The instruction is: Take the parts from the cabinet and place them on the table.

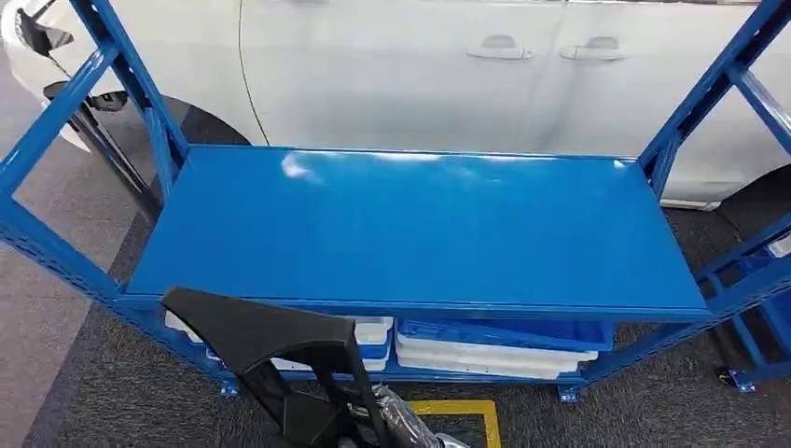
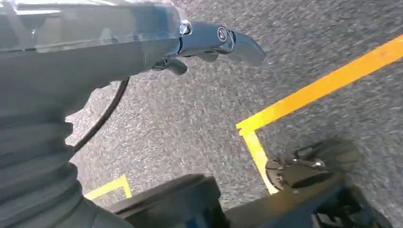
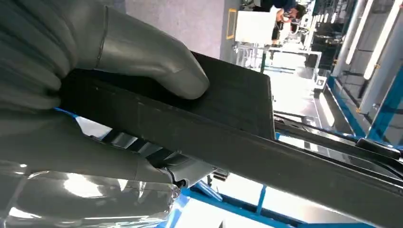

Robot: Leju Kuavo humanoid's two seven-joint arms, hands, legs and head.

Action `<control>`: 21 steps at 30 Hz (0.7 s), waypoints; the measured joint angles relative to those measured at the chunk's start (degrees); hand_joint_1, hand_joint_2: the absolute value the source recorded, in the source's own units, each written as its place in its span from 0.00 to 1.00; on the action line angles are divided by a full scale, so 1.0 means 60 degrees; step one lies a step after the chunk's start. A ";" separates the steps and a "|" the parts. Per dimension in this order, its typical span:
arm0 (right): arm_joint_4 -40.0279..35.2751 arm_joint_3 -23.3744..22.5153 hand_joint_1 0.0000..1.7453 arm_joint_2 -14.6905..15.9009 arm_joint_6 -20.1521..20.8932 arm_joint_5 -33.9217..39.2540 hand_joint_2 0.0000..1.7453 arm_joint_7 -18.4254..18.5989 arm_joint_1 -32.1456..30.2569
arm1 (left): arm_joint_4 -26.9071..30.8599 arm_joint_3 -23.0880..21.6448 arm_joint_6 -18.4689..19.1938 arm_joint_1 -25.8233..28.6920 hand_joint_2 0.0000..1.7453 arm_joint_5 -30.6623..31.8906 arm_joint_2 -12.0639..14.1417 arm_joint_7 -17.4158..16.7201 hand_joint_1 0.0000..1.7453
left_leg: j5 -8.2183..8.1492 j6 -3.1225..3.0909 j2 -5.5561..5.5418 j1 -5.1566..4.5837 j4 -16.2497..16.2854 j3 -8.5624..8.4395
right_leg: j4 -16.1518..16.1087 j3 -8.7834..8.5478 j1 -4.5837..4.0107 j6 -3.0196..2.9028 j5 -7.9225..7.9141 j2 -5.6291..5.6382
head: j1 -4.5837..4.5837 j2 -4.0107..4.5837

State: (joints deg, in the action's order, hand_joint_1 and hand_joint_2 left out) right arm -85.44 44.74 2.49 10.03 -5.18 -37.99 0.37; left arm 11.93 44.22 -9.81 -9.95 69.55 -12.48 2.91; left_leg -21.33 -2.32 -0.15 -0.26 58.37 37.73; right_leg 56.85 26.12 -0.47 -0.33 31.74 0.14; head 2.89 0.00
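Observation:
A flat black plastic part (image 1: 247, 331) rises in front of the blue rack's front edge, low in the head view. My right hand (image 3: 71, 95) grips it, the thumb (image 3: 142, 61) pressed on its broad face (image 3: 233, 99) and the other fingers underneath. The plastic-wrapped right wrist (image 1: 403, 425) shows just below the part. My left hand (image 2: 204, 42) hangs over the grey carpet with its fingers stretched out and nothing in them. The rack's top shelf (image 1: 420, 224) is bare.
White and blue trays (image 1: 485, 355) lie stacked on the rack's lower shelf. A white car (image 1: 420, 65) stands right behind the rack. Slanted blue struts (image 1: 131, 84) close both ends. Yellow floor lines (image 2: 323, 85) mark the carpet.

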 joint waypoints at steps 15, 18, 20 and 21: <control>0.0382 -0.0106 1.00 -0.0153 0.0095 0.0011 1.00 -0.0008 0.0020 | 0.0000 0.0022 0.0098 0.0004 1.00 0.0106 0.0025 0.0033 0.00 | -0.1217 0.0786 0.0000 0.0343 0.0604 -0.1300 | 0.0260 0.1782 0.0164 0.0048 -0.1447 -0.0134 | 0.0000 0.0000; 0.0382 -0.0146 1.00 -0.0168 0.0095 -0.0018 1.00 -0.0008 0.0006 | 0.0000 0.0022 0.0098 -0.0003 1.00 0.0131 0.0029 0.0033 0.00 | -0.1515 0.0461 -0.0060 0.0228 0.0105 -0.1504 | 0.0391 0.1892 0.0108 0.0223 -0.1605 -0.0117 | -0.0004 0.0000; 0.0386 -0.0164 1.00 -0.0164 0.0095 -0.0018 1.00 -0.0008 -0.0015 | -0.0004 0.0022 0.0109 0.0006 1.00 0.0135 0.0029 0.0029 0.00 | -0.1334 0.0263 -0.0021 0.0220 0.0062 -0.1376 | 0.0338 0.1954 0.0150 0.0365 -0.1777 -0.0083 | -0.0004 0.0000; 0.0390 -0.0175 1.00 -0.0164 0.0095 -0.0018 1.00 -0.0008 -0.0014 | -0.0004 0.0022 0.0117 -0.0026 1.00 0.0135 0.0025 0.0026 0.00 | -0.1212 0.0187 0.0020 0.0247 0.0061 -0.1243 | 0.0464 0.2076 0.0201 0.0409 -0.1472 -0.0048 | -0.0004 0.0000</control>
State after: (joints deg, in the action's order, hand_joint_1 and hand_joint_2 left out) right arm -83.10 43.69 1.51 10.60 -5.29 -38.03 0.28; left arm 11.91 44.35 -9.11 -10.11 70.36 -12.33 3.06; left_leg -28.60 -1.20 -0.03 1.22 58.74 30.27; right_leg 59.64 38.57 0.73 2.12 22.91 -0.15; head 2.86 0.00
